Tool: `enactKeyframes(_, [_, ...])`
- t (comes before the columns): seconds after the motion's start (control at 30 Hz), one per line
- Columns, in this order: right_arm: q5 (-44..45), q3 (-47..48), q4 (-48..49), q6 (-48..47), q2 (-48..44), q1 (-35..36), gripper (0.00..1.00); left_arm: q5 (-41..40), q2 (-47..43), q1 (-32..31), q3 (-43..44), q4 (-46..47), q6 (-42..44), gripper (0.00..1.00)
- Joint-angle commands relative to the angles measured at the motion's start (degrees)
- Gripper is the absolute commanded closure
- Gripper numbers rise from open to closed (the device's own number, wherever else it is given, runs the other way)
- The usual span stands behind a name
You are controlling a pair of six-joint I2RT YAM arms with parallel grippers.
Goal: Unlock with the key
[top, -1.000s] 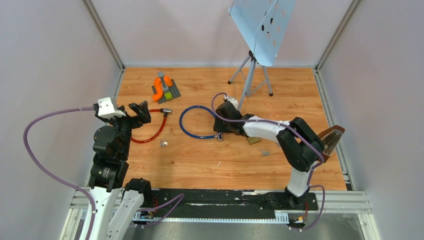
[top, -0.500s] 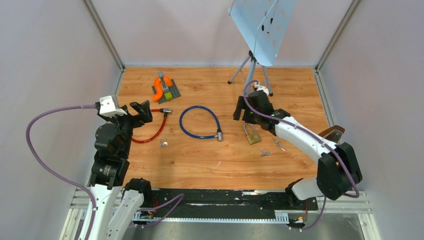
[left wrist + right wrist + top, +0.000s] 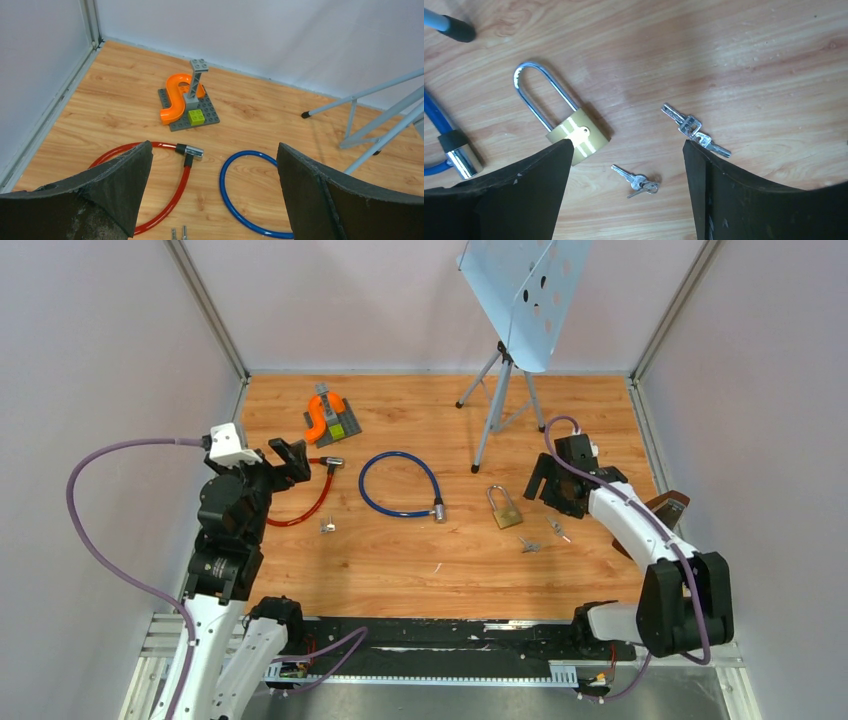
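Observation:
A brass padlock [image 3: 506,507] with a steel shackle lies on the wooden floor; it also shows in the right wrist view [image 3: 574,132]. Two small key sets lie beside it: one [image 3: 638,181] on a ring between my right fingers, another [image 3: 694,129] further right; in the top view they are the near set [image 3: 530,545] and the far set [image 3: 556,528]. My right gripper [image 3: 545,483] is open and empty, above the floor just right of the padlock. My left gripper [image 3: 290,460] is open and empty, over the red cable lock [image 3: 172,186].
A blue cable lock [image 3: 400,485] lies mid-floor, with another key pair [image 3: 327,527] near the red cable lock [image 3: 305,502]. An orange and grey brick toy [image 3: 328,418] sits at the back left. A music stand [image 3: 510,360] stands at the back. A brown object [image 3: 668,515] lies at the right edge.
My right arm has swung from the blue cable lock to the right, past the padlock, and now sits near the keys. My left gripper has shifted slightly right.

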Motion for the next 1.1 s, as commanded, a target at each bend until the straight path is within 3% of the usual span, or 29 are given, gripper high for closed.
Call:
enactKeyframes(0.0, [-2.9, 0.0, -2.2, -1.4, 2.7, -2.9, 0.2, 0.8, 0.7, 0.4, 0.4, 1.2, -0.6, 0.0])
enactKeyframes(0.67, [-3.6, -2.1, -1.7, 0.3, 15.5, -5.7, 0.36, 1.6, 1.2, 0.4, 0.3, 1.4, -0.3, 0.0])
enactKeyframes(0.8, [-4.1, -2.5, -0.5, 0.3, 16.4, -5.7, 0.5, 1.7, 1.1, 0.4, 0.3, 1.4, -0.2, 0.0])
enactKeyframes(1.07, [-4.9, -2.6, 1.9, 0.2, 12.0, -5.7, 0.88, 2.3, 1.5, 0.4, 0.4, 1.5, -0.1, 0.0])
